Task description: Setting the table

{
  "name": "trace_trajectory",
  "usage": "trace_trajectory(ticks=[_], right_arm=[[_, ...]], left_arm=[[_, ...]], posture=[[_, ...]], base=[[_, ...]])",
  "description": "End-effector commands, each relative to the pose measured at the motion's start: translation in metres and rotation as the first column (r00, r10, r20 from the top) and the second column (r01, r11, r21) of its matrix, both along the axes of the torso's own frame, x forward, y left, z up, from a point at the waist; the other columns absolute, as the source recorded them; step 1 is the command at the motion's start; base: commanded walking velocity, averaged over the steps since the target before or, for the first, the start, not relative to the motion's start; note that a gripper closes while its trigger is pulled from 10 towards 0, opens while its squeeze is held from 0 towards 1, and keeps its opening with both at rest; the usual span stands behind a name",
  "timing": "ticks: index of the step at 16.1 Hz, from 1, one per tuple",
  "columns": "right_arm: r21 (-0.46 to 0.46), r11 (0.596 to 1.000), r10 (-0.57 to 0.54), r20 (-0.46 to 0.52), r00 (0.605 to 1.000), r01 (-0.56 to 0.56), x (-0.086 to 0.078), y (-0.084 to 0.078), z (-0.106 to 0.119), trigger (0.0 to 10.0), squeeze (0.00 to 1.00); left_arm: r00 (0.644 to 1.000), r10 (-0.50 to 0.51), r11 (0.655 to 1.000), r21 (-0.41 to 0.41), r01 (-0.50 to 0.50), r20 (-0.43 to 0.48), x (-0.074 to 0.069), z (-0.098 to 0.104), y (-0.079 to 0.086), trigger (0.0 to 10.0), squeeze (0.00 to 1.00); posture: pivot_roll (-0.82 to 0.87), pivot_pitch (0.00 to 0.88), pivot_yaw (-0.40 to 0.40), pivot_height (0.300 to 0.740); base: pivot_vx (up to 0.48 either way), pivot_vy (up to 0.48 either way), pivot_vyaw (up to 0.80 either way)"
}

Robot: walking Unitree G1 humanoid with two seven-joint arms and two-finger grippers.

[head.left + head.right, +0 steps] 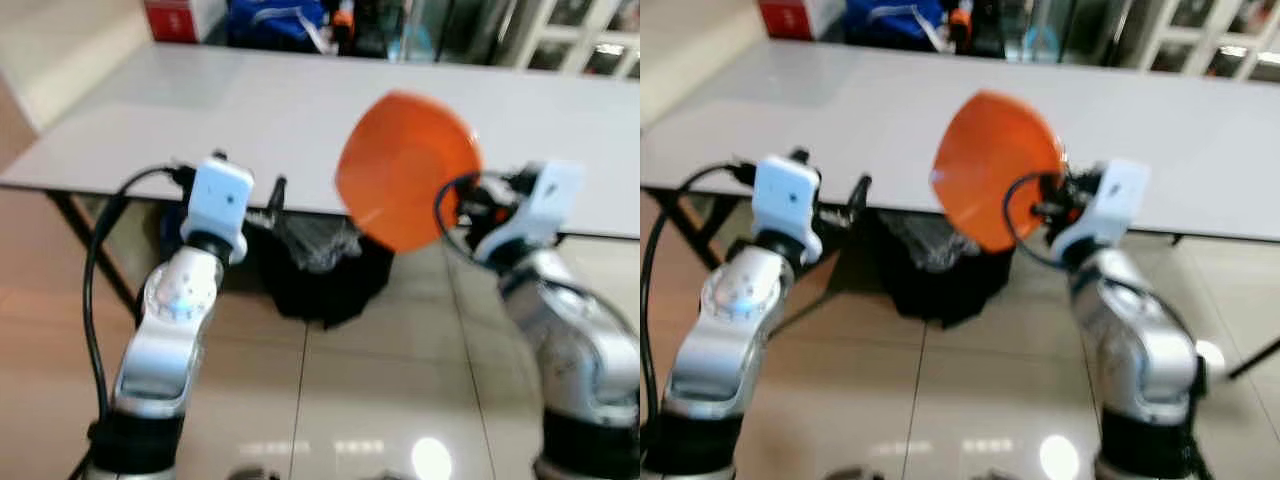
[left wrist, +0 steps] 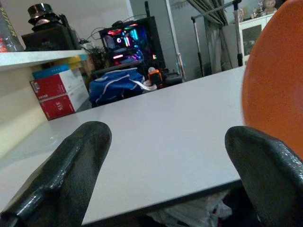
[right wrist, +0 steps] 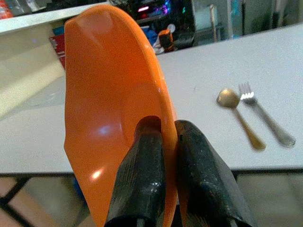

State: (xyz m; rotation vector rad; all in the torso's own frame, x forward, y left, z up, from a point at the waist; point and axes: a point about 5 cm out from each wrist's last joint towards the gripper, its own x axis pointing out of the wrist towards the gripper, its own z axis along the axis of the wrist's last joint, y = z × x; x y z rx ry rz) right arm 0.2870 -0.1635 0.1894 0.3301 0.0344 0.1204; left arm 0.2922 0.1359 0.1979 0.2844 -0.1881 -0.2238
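While the robot stands at the near edge of the white tabletop, its right hand is clamped on the rim of an orange plate, one finger on each face of it. The plate is held up on edge, tilted, in the air just over the tabletop's near edge and not touching it. The left hand is spread wide and holds nothing; it is raised toward the near edge, left of the plate.

The plate looks like thin, stiff plastic, so probably light and unlikely to break, though its glossy face may slip in a rim pinch (a hold deeper past the rim would likely steady it). It carries nothing.

On the tabletop, right of the plate, a gold spoon and a silver fork lie side by side, close but apart. Under the tabletop stands a black bin lined with a bag; I cannot tell what is in it.
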Motion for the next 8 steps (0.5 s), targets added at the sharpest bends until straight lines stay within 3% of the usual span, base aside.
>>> trace_trajectory(ticks=[1,8], right_arm=[[0.015,0.999,-0.042,0.06,0.997,0.041,-0.0001,-0.0032,0.01,10.0,0.0],[0.047,0.994,-0.099,0.08,0.992,0.096,0.0051,-0.008,0.0132,10.0,0.0]], left_arm=[[1.0,-0.017,1.0,0.003,0.017,0.006,-0.0031,0.0039,-0.0011,10.0,0.0],[0.999,-0.038,0.999,0.012,0.038,-0.026,-0.0119,0.0007,0.0015,10.0,0.0]], posture=[[0.05,0.028,-0.04,0.74],[0.06,0.043,-0.036,0.74]], base=[[0.33,0.0,0.0],[0.375,0.0,0.0]])
